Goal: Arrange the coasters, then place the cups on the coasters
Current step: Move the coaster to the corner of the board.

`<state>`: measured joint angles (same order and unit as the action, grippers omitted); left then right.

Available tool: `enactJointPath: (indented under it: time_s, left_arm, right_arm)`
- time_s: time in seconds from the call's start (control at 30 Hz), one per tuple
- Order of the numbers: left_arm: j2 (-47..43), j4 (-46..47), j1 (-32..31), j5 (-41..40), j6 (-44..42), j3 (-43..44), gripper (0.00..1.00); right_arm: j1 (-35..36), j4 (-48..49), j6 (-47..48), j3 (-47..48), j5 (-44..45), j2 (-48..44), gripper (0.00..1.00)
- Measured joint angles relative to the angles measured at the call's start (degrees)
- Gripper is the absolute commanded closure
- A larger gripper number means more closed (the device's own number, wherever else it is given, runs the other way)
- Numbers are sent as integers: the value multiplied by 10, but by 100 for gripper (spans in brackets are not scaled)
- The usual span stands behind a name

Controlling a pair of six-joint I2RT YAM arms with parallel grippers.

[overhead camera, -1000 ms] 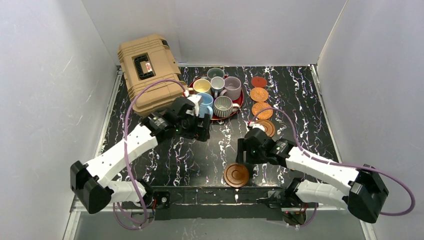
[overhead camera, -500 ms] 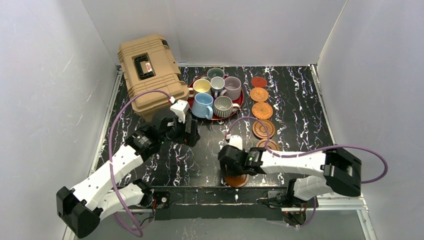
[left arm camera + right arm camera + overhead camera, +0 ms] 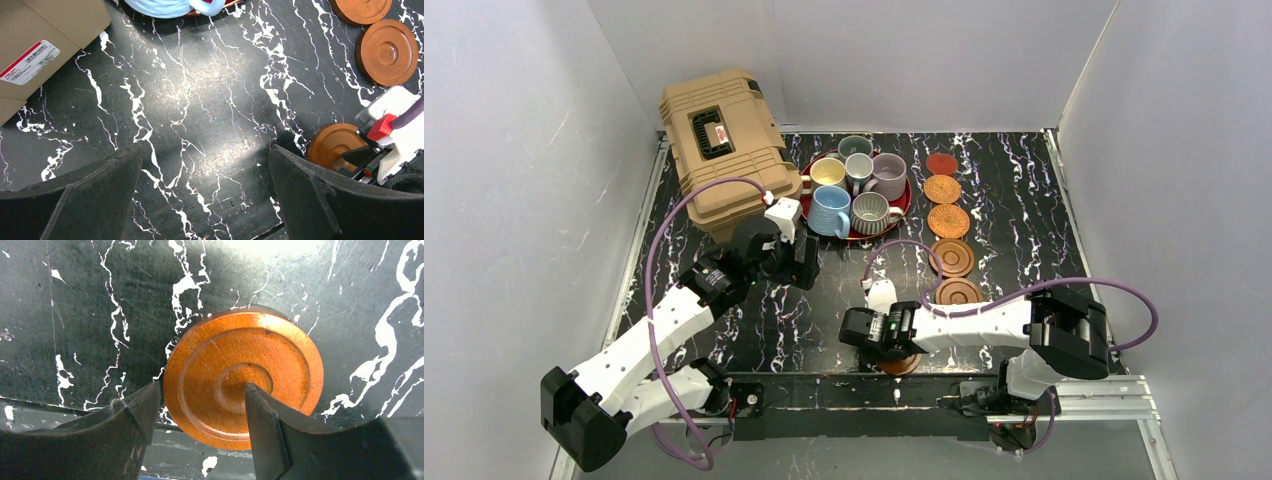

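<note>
five coasters [image 3: 948, 220] are lined up, the sixth wooden coaster [image 3: 280, 365] lies at the bench's [image 3: 1044, 180] near edge under the right gripper [image 3: 202, 387], jaws parted, the left gripper [image 3: 205, 150] gapes empty, and all mugs [image 3: 871, 210] wait on the tray [image 3: 908, 200].

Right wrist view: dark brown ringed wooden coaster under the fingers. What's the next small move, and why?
Probably lower the right gripper and close on the dark brown ringed wooden coaster. The jaws are open, one finger beside its rim, the other above its centre ring, and it lies alone at the table's near edge, apart from the other coasters lined up on the right.
</note>
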<state>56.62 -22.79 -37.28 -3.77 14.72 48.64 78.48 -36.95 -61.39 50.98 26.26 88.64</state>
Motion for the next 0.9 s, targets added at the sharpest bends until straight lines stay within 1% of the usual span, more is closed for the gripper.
enactJointPath:
  time_s: [0.4, 0.63, 0.9]
  left_arm:
    - [0, -2, 0, -14, 0, 1, 4]
    - [0, -2, 0, -16, 0, 1, 4]
    - [0, -2, 0, -18, 0, 1, 4]
  right_arm:
    - [10, -13, -49, -9, 19, -1, 36]
    - [0, -40, -89, -84, 32, -81, 37]
    - [-52, -71, -97, -130, 39, -139, 37]
